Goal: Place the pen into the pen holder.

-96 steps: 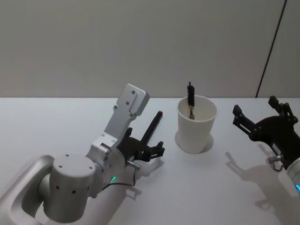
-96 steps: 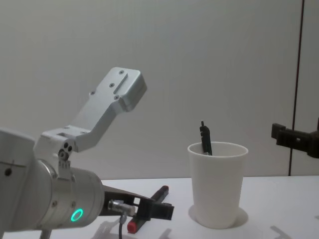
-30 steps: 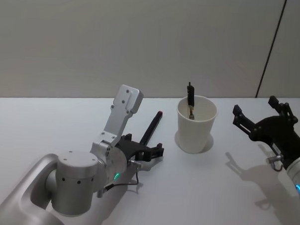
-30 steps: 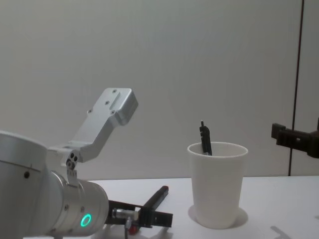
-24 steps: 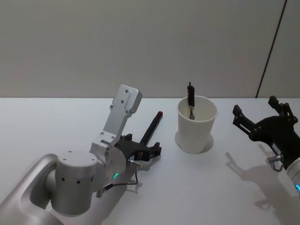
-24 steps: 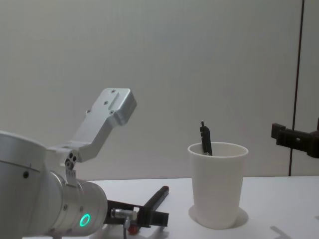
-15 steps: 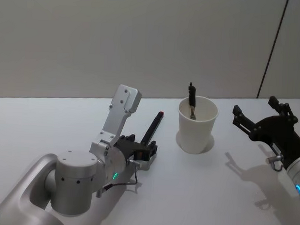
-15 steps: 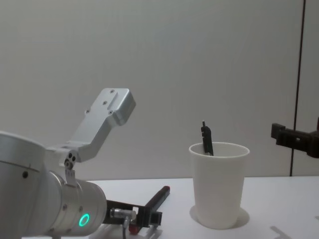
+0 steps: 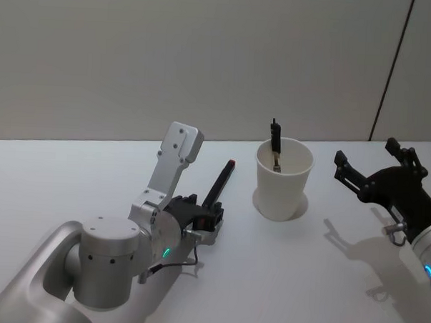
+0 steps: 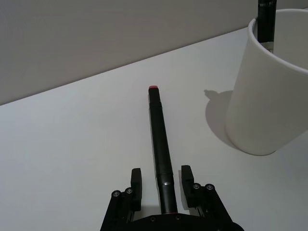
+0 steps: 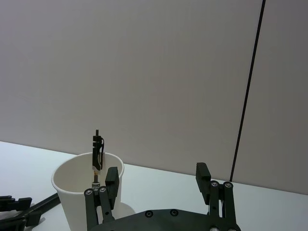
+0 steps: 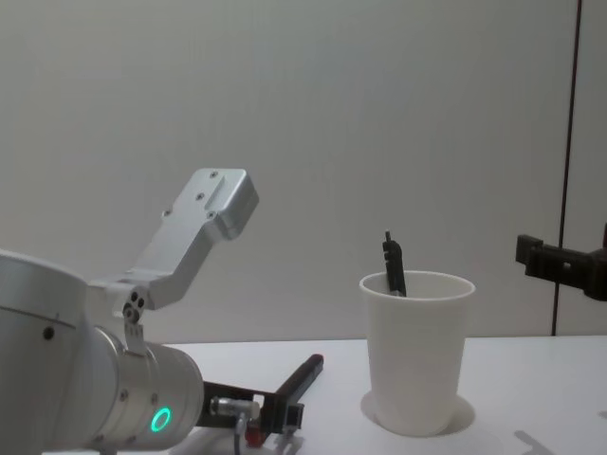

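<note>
Pen (image 10: 158,134), lying flat just left of pen holder (image 10: 269,91), its black barrel sitting between left gripper's (image 10: 161,182) narrowed fingers (image 10: 136,183), gaps showing either side; right gripper (image 11: 158,169) hanging wide-spread right of pen holder.

Left claw (image 9: 207,217) low on the table (image 9: 303,280), at roughly 8 o'clock from the pen holder (image 9: 282,184). Its fingers straddle the near end of a black pen (image 9: 222,180) lying flat; contact unclear. The pen's red tip points to 1 o'clock. A second dark pen (image 9: 275,141) stands in the pen holder, leaning on the far rim. Right claw (image 9: 365,152) at 3 o'clock from the pen holder, well apart, fingers spread, holding nothing.
</note>
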